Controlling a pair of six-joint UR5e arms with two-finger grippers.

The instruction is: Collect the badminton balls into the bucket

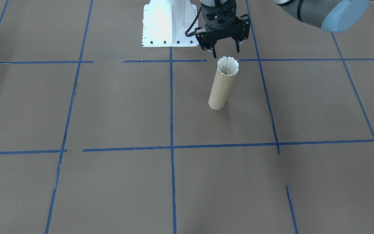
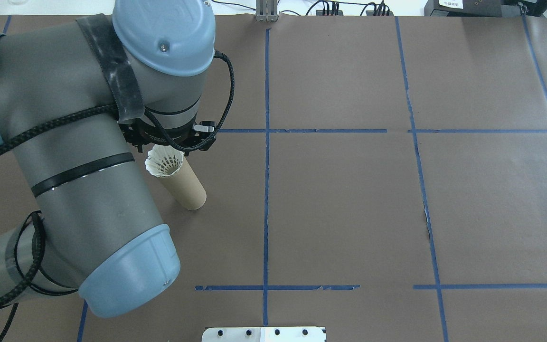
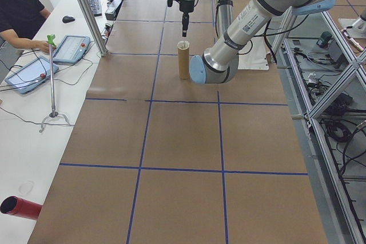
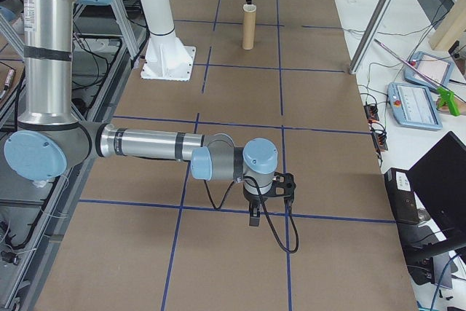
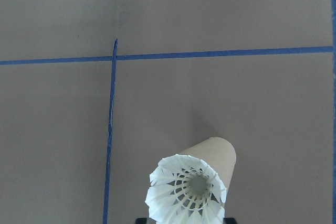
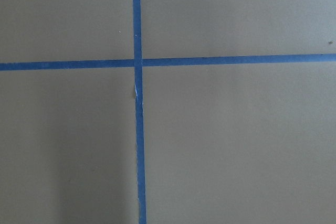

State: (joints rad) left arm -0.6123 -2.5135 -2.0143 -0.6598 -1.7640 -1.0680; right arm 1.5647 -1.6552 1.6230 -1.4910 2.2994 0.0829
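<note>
While the left gripper [image 1: 225,49] hangs just above the tube [image 1: 221,88], its two black fingers [image 1: 238,45] are seen spread apart with nothing between them. Directly beneath them the shuttlecock [image 1: 228,66] is seated in the tube's open top, cork end down, its white feather skirt flaring over the rim and hiding it all round. A clear gap is kept between the fingertips and the feathers. The tube stands upright on the brown table [image 1: 109,107], inside one square of the blue tape lines [image 1: 171,107], apart from every line. The white base plate [image 1: 169,24] is found near the tube on the robot's side, well clear of it. Bare paper is left around the tube on all sides.

The right gripper [image 4: 256,213] is held low over the table at the far end, well apart from the tube, near a crossing of tape lines. Whether its jaws are open or closed cannot be told, since it is shown only in the side view. Along the table's far edge a person [image 3: 20,12] is seated at a white bench.
</note>
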